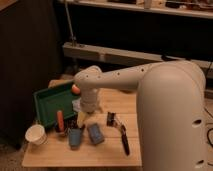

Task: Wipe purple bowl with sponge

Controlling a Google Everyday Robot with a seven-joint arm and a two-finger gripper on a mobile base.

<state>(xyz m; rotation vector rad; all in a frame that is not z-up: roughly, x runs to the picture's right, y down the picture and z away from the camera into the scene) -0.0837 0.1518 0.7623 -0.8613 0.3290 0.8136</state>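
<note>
I see claw (81, 120) low over light wooden surface (55, 156), just beside green plastic tray (44, 100). Spread or pressed together, I cannot tell. Small blue rectangular sponge (95, 134) lies on surface near claw, between blue cup-shaped object (76, 138) and black-handled brush (123, 141).

My gripper (81, 119) is showing pale cream-yellow, hanging over the left half of the light wood bench (105, 152), below my white arm (165, 95). The sponge (95, 133) toward the front edge is looking blue with a darker face. The tray (49, 102) at the left edge is glowing green; the cup (36, 134) at the front-left corner is reading white.
</note>
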